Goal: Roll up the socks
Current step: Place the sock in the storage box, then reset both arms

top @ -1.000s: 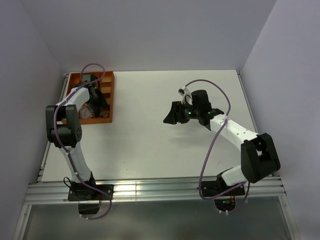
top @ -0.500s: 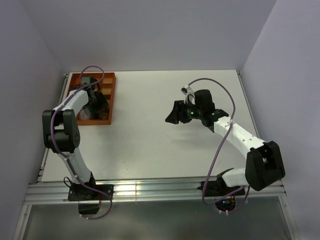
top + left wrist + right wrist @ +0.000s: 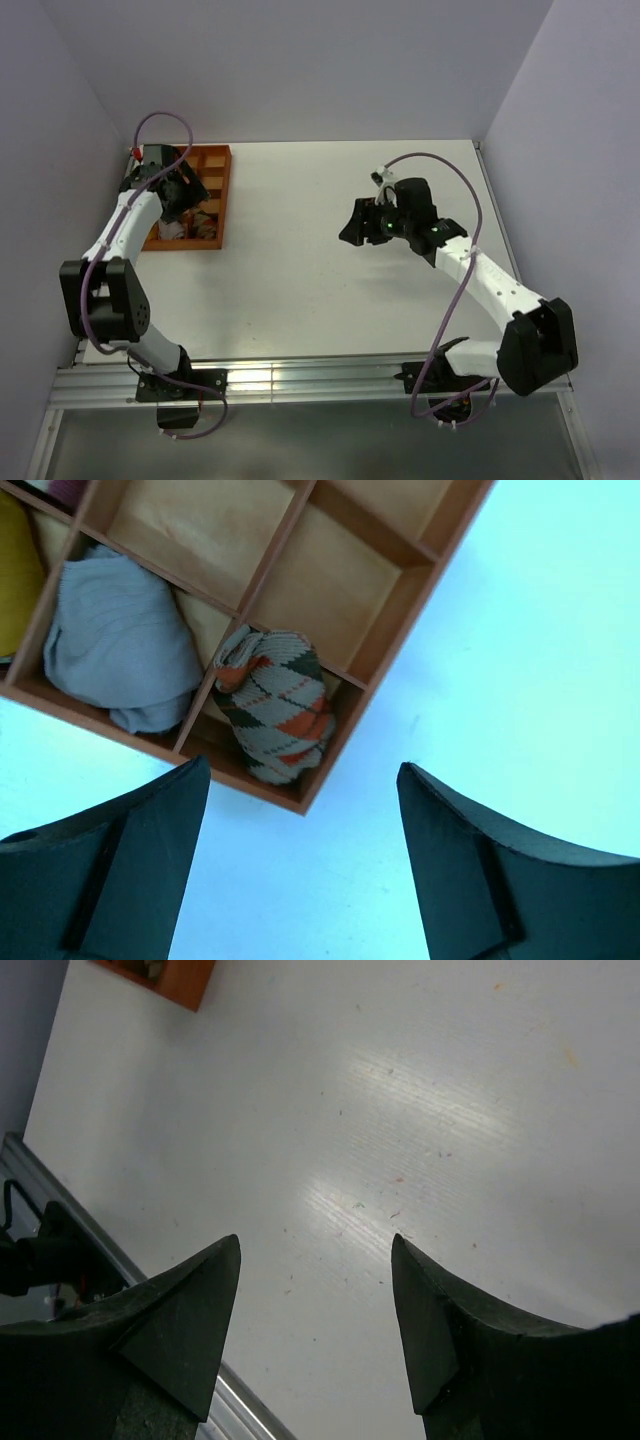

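Observation:
A rolled bundle of tan argyle sock (image 3: 275, 715) with red, brown and white diamonds lies in the corner compartment of an orange wooden divider box (image 3: 385, 660). It also shows in the top view (image 3: 205, 221). No grey-brown sock with a striped cuff shows on its own. My left gripper (image 3: 302, 770) is open and empty, held above the box and apart from the bundle; in the top view it (image 3: 178, 190) is over the box's far left part. My right gripper (image 3: 315, 1240) is open and empty above bare table, mid-right in the top view (image 3: 352, 225).
A plain grey sock bundle (image 3: 120, 645) fills the compartment beside the argyle one, and something yellow (image 3: 15, 580) lies further left. Other compartments show bare wood. The box (image 3: 222, 190) stands at the table's far left. A metal rail (image 3: 320, 380) runs along the near edge.
My left gripper has risen out of the box and drawn back toward the far left, leaving the argyle bundle in its compartment. My right arm has shifted slightly to the right.

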You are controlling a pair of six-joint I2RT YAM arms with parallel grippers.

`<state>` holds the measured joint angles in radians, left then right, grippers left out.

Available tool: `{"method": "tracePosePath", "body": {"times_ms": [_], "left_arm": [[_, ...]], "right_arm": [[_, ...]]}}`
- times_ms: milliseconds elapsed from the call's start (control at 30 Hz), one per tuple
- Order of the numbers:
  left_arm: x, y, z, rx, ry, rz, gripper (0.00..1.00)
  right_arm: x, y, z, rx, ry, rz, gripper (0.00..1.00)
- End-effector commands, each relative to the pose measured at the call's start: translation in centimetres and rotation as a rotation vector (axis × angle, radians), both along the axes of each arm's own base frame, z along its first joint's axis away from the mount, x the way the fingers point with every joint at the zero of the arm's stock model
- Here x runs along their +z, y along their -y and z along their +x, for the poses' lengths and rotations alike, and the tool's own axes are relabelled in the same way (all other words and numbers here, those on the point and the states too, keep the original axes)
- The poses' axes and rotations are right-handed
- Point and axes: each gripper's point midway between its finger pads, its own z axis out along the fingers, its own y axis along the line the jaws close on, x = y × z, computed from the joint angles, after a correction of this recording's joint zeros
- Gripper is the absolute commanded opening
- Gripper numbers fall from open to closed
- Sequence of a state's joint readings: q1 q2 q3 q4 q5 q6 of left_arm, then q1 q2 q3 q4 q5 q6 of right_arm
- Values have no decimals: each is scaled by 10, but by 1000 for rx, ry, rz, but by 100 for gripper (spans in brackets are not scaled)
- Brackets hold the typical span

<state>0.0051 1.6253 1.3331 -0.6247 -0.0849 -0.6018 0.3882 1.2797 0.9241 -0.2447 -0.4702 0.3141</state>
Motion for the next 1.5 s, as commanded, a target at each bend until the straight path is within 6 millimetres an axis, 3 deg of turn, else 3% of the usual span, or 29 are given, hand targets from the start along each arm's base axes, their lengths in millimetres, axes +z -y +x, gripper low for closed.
{"method": "tracePosePath", "body": {"times_ms": [0, 67, 133, 167, 233, 300, 333, 367, 433, 467, 533, 633, 800, 900, 1033, 1167, 1467], "left_arm": [[71, -8, 3, 43, 249, 21, 84], [109, -11, -7, 53, 377, 38, 86], [133, -18, -18, 73, 453, 67, 89], [157, -20, -31, 74, 527, 85, 91], [180, -28, -46, 100, 592, 123, 94], [211, -34, -71, 116, 679, 160, 95], [221, -40, -81, 141, 703, 184, 96], [238, -43, -99, 152, 738, 203, 96], [254, -51, -117, 181, 759, 241, 97], [274, -60, -133, 223, 794, 275, 97], [285, -55, -149, 213, 809, 289, 98], [323, -59, -192, 255, 928, 298, 99], [346, -74, -245, 339, 1040, 306, 99], [352, -82, -269, 370, 1088, 300, 99], [351, -92, -291, 414, 1118, 303, 99], [346, -100, -303, 457, 1115, 314, 99], [336, -108, -308, 511, 1102, 321, 99]], "right_arm": [[59, 20, 14, -112, 196, -25, 69], [84, 41, 15, -214, 278, -55, 70], [111, 58, 8, -281, 358, -61, 71], [122, 73, 9, -349, 392, -91, 72], [153, 92, -1, -430, 476, -85, 76], [168, 116, -7, -537, 518, -111, 80], [187, 128, -18, -582, 564, -89, 83], [192, 142, -22, -653, 579, -99, 85], [212, 159, -38, -723, 634, -64, 91], [217, 167, -44, -757, 650, -59, 92], [233, 188, -62, -843, 701, -40, 99], [254, 214, -91, -924, 791, -17, 100], [281, 249, -143, -1015, 939, 34, 100], [281, 263, -158, -1056, 974, 28, 100], [279, 265, -162, -1057, 976, 5, 100], [278, 255, -158, -995, 984, 0, 100], [275, 247, -152, -959, 993, -5, 100]]}}
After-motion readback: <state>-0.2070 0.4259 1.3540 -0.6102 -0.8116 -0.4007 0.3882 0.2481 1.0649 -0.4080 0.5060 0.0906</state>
